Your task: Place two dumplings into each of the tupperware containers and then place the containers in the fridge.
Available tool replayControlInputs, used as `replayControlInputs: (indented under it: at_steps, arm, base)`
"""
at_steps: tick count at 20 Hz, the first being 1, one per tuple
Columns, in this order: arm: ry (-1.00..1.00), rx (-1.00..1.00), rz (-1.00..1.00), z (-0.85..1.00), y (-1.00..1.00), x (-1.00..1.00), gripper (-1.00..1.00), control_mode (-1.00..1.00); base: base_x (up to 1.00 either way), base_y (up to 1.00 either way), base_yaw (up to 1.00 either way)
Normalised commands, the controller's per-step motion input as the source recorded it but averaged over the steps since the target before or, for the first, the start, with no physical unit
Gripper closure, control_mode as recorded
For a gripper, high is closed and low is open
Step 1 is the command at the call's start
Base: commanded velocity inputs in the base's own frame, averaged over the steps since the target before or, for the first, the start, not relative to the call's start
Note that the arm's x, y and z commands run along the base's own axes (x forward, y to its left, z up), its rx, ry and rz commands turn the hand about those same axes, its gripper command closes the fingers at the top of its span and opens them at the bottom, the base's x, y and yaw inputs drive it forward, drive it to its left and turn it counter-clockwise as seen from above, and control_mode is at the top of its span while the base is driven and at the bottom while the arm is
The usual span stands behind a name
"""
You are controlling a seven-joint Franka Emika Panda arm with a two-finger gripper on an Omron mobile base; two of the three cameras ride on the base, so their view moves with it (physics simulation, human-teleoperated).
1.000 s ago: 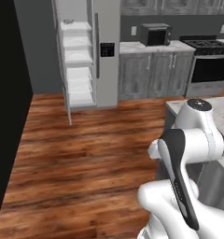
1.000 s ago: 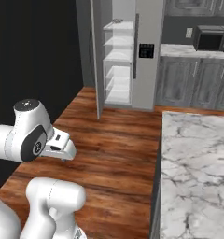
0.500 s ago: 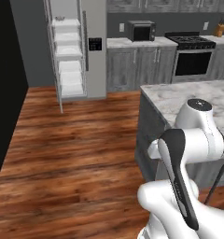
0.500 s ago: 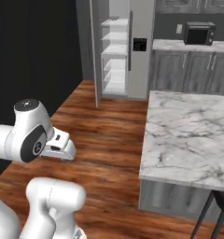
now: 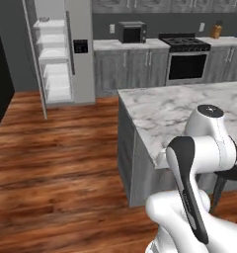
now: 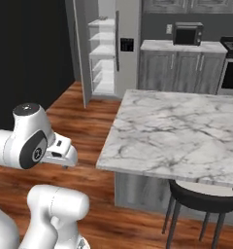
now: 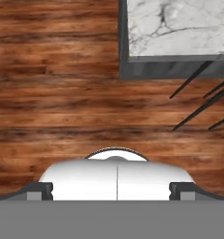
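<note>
The fridge stands at the far left of the kitchen, its door swung open on pale white shelves; in the right base view the fridge stands behind the island. On its top shelf sits a small pale shape, too small to identify. The dumplings and the tupperware containers are out of view. My gripper points down at the wood floor beside the island's corner. Its dark fingertips stand far apart at the bottom of the hand view, open, with nothing held.
A marble-topped island lies just ahead to the right, with a dark stool at its near side. Grey cabinets, a microwave and a black oven range line the back wall. Wood floor runs to the fridge.
The whole picture has shifted, so the base has driven: the fridge slid left and farther off, and the island came into fuller view. The arm's pose looks the same.
</note>
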Motion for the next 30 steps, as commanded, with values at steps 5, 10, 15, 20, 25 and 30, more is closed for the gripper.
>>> replayControlInputs:
  at_steps: [5, 10, 15, 20, 25, 30]
  arm:
    - [0.0, 0.0, 0.0, 0.0, 0.0, 0.0, -1.0, 1.0]
    - [0.0, 0.0, 0.0, 0.0, 0.0, 0.0, -1.0, 1.0]
    - [0.0, 0.0, 0.0, 0.0, 0.0, 0.0, -1.0, 1.0]
    - [0.0, 0.0, 0.0, 0.0, 0.0, 0.0, -1.0, 1.0]
    - [0.0, 0.0, 0.0, 0.0, 0.0, 0.0, -1.0, 1.0]
    - [0.0, 0.0, 0.0, 0.0, 0.0, 0.0, -1.0, 1.0]
  base:
    - [0.25, -1.0, 0.0]
    - [0.3, -1.0, 0.0]
    - [0.24, -1.0, 0.0]
    - [0.17, -1.0, 0.0]
    - [0.15, -1.0, 0.0]
    - [0.1, -1.0, 0.0]
